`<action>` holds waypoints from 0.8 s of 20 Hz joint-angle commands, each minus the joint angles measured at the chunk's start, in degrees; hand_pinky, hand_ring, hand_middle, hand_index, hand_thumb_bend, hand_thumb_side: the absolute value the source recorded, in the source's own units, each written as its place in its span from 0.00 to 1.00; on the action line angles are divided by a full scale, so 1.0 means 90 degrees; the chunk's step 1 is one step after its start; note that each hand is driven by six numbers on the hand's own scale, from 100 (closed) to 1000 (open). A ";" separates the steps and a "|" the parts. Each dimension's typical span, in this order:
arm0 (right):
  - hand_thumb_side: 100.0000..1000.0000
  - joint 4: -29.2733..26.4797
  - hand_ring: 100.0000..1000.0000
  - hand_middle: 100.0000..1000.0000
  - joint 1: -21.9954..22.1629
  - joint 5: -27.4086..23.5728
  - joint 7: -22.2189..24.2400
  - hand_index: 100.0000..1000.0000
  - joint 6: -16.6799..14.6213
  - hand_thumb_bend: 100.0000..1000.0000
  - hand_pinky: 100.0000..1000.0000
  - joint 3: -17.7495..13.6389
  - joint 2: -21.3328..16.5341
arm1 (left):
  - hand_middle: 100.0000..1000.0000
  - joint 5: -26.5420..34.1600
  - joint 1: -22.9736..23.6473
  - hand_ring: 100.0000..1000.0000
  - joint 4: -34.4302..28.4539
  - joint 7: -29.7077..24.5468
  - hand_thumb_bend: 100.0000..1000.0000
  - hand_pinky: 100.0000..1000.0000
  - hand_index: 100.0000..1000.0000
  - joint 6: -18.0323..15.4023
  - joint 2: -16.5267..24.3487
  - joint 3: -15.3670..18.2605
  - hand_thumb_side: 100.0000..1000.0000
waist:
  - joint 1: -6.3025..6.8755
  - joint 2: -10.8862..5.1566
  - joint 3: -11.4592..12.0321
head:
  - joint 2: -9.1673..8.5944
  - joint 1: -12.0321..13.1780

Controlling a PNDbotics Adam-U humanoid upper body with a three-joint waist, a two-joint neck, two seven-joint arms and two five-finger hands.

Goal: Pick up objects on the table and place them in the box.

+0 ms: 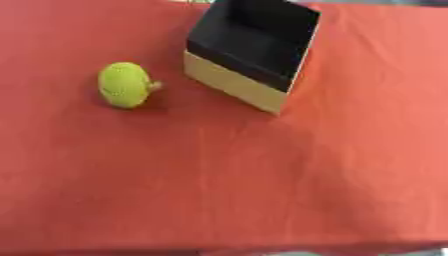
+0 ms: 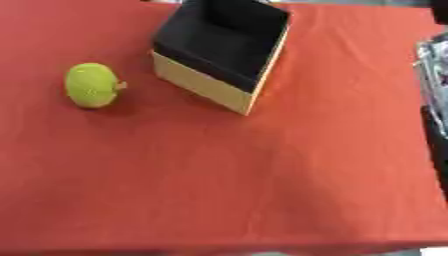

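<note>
Red-clothed table (image 1: 262,190) with yellow-green fruit (image 1: 125,84) left of open black-lined box (image 1: 236,85), apart.

The box (image 1: 254,52) has its far rim cut off by the top edge; dark blurred shapes (image 2: 435,95) at the right edge are unidentifiable.

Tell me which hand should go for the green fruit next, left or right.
Probably the left. The green fruit lies on the red cloth at the view's left, the robot's left side, beside the box. Neither hand shows in either view.
</note>
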 commanded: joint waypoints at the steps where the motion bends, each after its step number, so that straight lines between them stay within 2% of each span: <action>1: 0.60 -0.0100 0.71 0.55 -0.0052 0.0025 -0.0013 0.76 -0.0004 0.00 0.74 -0.0082 -0.0163 | 0.73 -0.0005 -0.0045 0.68 -0.0112 0.0379 0.67 0.72 0.78 -0.0304 0.0282 0.0151 0.00 | 0.0031 -0.0108 -0.0004 | -0.0066 0.0002; 11: 0.61 -0.0100 0.71 0.55 -0.0057 0.0019 -0.0001 0.76 0.0000 0.00 0.74 -0.0073 -0.0161 | 0.72 -0.0083 -0.0092 0.68 -0.0098 0.0411 0.68 0.73 0.78 -0.0251 0.0248 0.0180 0.00 | 0.0031 -0.0101 -0.0008 | -0.0023 0.0000; 13: 0.61 -0.0100 0.71 0.55 -0.0071 0.0009 0.0010 0.76 -0.0001 0.00 0.74 -0.0062 -0.0156 | 0.71 -0.0119 -0.0244 0.66 0.0039 0.0233 0.69 0.74 0.78 -0.0182 0.0169 0.0100 0.00 | 0.0041 -0.0109 -0.0020 | -0.0005 0.0012; 16: 0.61 -0.0100 0.71 0.55 -0.0080 -0.0008 0.0036 0.76 -0.0001 0.00 0.74 -0.0044 -0.0150 | 0.68 -0.0079 -0.0723 0.64 0.0389 -0.0411 0.71 0.74 0.78 -0.0074 -0.0049 -0.0086 0.00 | 0.0054 -0.0127 -0.0037 | 0.0008 0.0032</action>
